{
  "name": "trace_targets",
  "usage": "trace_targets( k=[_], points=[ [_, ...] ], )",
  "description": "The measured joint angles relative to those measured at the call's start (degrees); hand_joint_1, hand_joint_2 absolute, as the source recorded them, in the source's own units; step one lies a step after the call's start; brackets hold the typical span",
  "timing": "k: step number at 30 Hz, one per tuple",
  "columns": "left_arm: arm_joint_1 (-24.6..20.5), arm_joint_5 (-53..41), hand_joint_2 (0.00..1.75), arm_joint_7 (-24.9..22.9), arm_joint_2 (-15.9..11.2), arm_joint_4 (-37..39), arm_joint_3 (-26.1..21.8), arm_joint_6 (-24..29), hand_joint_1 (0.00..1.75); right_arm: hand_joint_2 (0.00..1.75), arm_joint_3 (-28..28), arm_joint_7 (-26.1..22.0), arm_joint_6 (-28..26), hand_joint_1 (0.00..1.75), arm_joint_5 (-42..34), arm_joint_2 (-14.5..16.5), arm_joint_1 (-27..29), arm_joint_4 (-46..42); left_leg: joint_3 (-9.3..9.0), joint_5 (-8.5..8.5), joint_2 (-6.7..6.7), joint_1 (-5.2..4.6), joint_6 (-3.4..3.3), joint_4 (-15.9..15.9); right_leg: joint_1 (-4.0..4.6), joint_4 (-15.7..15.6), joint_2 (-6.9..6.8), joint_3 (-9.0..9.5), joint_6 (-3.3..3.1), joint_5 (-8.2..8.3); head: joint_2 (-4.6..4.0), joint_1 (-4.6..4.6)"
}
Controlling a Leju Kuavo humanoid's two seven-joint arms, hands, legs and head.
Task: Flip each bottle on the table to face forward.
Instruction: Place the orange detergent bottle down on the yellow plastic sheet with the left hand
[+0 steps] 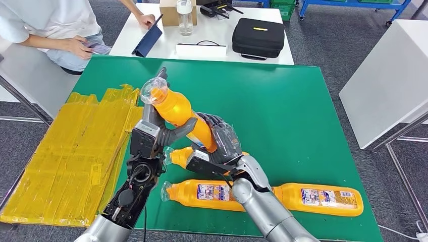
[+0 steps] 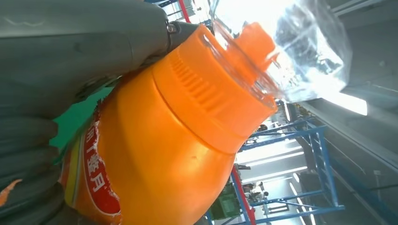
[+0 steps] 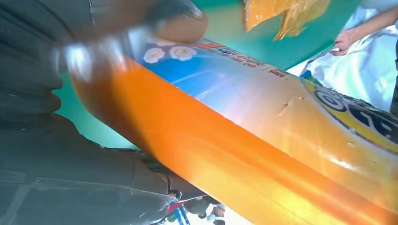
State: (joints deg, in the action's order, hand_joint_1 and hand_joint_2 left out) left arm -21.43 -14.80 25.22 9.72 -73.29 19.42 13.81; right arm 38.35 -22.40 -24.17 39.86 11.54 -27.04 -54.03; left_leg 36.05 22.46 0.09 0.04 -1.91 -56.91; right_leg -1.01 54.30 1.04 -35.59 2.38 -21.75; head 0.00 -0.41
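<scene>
Bottle (image 1: pixel 177 112), orange with a clear cap, raised tilted above the green table (image 1: pixel 282 101), gripped by both hands: left hand (image 1: pixel 156 128) near its neck, right hand (image 1: pixel 222 138) around its lower body. Likely hazard: uneven release could drop it onto the three bottles (image 1: pixel 202 192) lying beneath. Open green surface lies ahead and rightward; yellow sheeting (image 1: pixel 75 151) borders the left.

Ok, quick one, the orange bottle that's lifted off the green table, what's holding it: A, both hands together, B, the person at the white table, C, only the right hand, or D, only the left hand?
A: the left hand grips the raised orange bottle below its clear cap, while the right hand wraps its lower body; the left and right wrist views each show that arm's hand around the bottle.
</scene>
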Motion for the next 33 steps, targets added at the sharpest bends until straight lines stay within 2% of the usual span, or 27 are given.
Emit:
trace_targets(
  k=[14, 24, 25, 28, 29, 33],
  points=[
    [0.2, 3.52, 1.75, 2.25, 0.79, 1.27, -1.24, 0.6, 1.75, 1.75, -0.37, 0.24, -1.88, 1.75, 1.8, -0.22, 0.07, -0.29, 0.02, 0.0, 0.0, 0.0, 0.0, 0.0, 0.0, 0.0, 0.0, -0.02, 0.0, 0.0, 0.0, 0.01],
    [0.09, 6.07, 1.75, 2.09, 0.81, 1.27, -1.83, -1.36, 1.75, 1.75, -0.58, 0.37, -3.05, 1.75, 3.11, -0.5, 0.13, -1.04, 0.02, 0.0, 0.0, 0.0, 0.0, 0.0, 0.0, 0.0, 0.0, -0.02, 0.0, 0.0, 0.0, 0.0],
    [0.06, 6.54, 1.75, 2.07, 0.81, 1.27, -1.9, -1.84, 1.75, 1.75, -0.58, 0.41, -3.41, 1.37, 3.33, -0.53, 0.19, -1.1, 0.02, 0.0, 0.0, 0.0, 0.0, 0.0, 0.0, 0.0, 0.0, -0.03, 0.0, 0.0, 0.0, 0.0],
    [-0.17, 7.83, 1.75, 1.99, 0.81, 1.27, -2.02, -2.81, 1.75, 1.75, -0.64, 0.27, -4.85, 0.06, 3.54, -0.63, 0.61, -1.62, 0.02, 0.0, 0.0, 0.0, 0.0, 0.0, 0.0, 0.0, 0.0, -0.03, 0.0, 0.0, 0.0, 0.0],
    [-0.37, 8.26, 1.75, 1.86, 0.81, 1.27, -2.09, -2.99, 1.75, 1.75, -0.66, -0.03, -5.51, 0.0, 3.37, -0.68, 0.88, -2.0, 0.02, 0.0, 0.0, 0.0, 0.0, 0.0, 0.0, 0.0, 0.0, -0.03, 0.0, 0.0, 0.0, 0.0],
    [-1.19, 8.32, 1.75, 1.23, 0.71, 1.34, -3.0, -1.76, 1.75, 1.75, -0.91, -1.8, -6.75, 0.0, -0.35, -1.0, 2.54, -5.27, 0.02, 0.0, 0.0, 0.0, 0.0, 0.0, 0.0, 0.0, 0.0, -0.06, 0.0, 0.0, 0.0, -0.01]
  ],
)
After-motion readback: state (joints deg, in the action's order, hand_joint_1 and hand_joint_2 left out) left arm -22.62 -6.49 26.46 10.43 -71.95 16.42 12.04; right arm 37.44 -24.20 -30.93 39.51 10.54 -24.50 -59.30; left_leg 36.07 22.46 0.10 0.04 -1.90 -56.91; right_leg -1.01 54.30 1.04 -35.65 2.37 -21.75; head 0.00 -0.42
